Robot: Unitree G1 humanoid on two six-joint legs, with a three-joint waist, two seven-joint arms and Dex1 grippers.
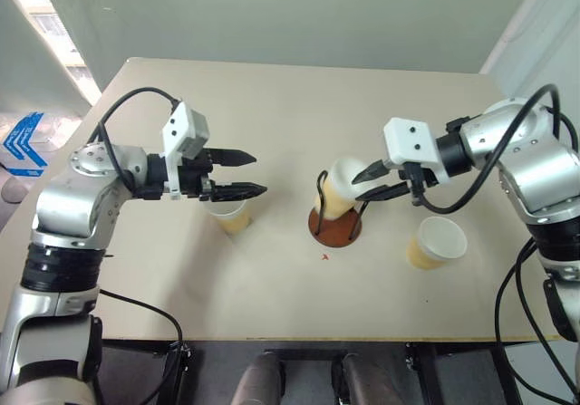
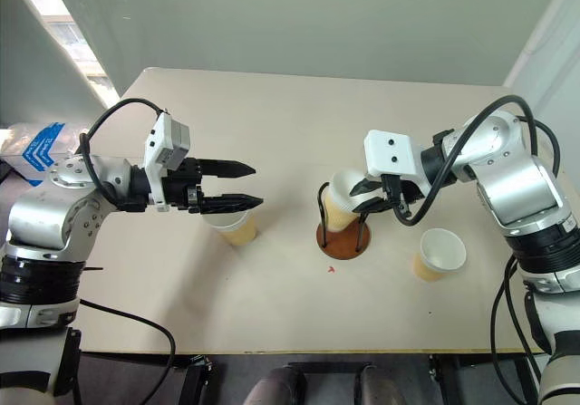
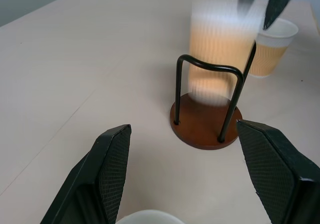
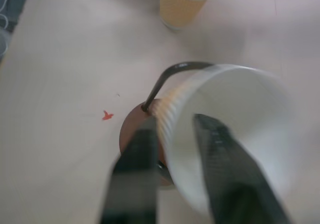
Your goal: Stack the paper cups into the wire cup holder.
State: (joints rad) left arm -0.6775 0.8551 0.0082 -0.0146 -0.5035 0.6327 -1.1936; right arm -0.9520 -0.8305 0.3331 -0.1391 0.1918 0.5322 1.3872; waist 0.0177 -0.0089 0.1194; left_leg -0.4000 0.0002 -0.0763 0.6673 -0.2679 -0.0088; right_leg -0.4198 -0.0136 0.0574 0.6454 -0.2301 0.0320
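The wire cup holder [image 1: 336, 230], a red-brown disc with black wire loops, stands mid-table. A paper cup [image 1: 341, 190] leans inside the loops, mouth toward my right gripper [image 1: 371, 182]. In the right wrist view one finger [image 4: 132, 174] is outside the cup wall and the other inside, parted wider than the wall. The cup looks blurred in the left wrist view, and I cannot tell whether it rests on the base. A second cup [image 1: 229, 216] stands just below my left gripper [image 1: 260, 173], which hangs open and points at the holder. A third cup [image 1: 436, 244] stands right of the holder.
The beige table [image 1: 272, 106] has bare room behind the holder and toward the front edge. A small red mark [image 1: 325, 256] lies just in front of the holder. A blue-and-white object [image 1: 23, 142] sits off the table at the far left.
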